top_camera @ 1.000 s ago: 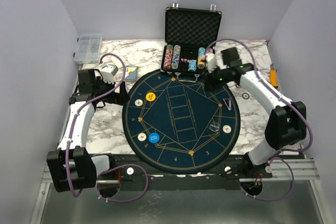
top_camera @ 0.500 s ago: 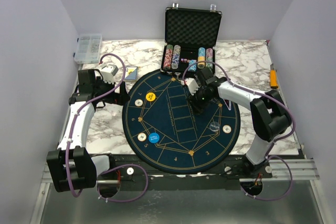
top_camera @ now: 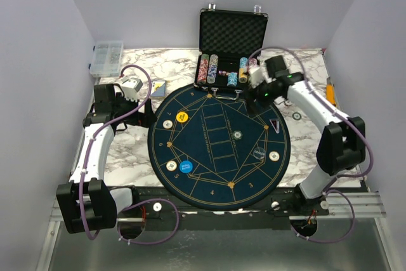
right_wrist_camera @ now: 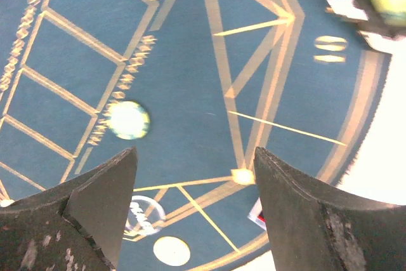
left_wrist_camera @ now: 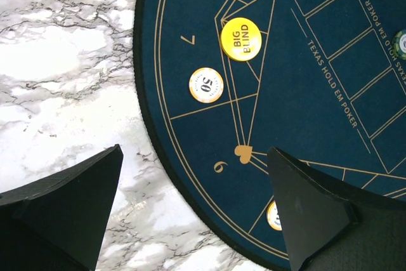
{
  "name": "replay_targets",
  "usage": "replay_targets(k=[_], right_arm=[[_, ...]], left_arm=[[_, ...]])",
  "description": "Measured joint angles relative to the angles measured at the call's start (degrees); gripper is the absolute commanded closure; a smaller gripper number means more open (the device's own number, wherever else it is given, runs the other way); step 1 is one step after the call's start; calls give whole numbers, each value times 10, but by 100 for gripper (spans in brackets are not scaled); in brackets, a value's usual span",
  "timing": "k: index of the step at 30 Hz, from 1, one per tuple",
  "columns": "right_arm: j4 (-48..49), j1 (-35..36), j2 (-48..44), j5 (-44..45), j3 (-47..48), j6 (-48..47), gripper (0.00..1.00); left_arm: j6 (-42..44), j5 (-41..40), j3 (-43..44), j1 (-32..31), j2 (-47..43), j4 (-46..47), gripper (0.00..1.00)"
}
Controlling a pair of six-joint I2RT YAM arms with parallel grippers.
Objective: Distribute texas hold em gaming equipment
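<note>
Behind mat (top_camera: pixel 204 157): case (top_camera: pixel 233 30) w/ chip stacks (top_camera: pixel 213 68).

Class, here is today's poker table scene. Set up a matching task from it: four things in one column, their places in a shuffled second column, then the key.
Column A
1. yellow disc
2. blue disc
3. chip case
4. clear compartment box

Column B
a. far left corner of the table
b. near-left part of the mat, beside a cream chip
c. open, just beyond the mat's far edge
d. on the mat, by the numeral 7

Pairs: 1-d, 2-b, 3-c, 4-a
</note>
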Motion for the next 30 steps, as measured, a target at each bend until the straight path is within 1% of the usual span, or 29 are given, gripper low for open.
replay_targets(k=[6, 9, 11, 18, 21, 30], right_arm=[[-65, -154, -1, 24, 83, -48, 33], [-99, -218, 28, 46, 106, -73, 35], [-115, -243, 55, 65, 112, -86, 35], [-158, -269, 149, 113, 127, -113, 41], [-165, -272, 177, 123, 143, -121, 42], [-167, -284, 223, 133, 176, -124, 42]], left_arm=[[0, 0, 0, 0, -2, 0, 2], [0, 0, 0, 0, -2, 0, 2], [0, 0, 0, 0, -2, 0, 2], [0, 0, 0, 0, -7, -1, 2], [2, 0, 0, 0, -9, -2, 2], [2, 0, 0, 0, -10, -4, 2]])
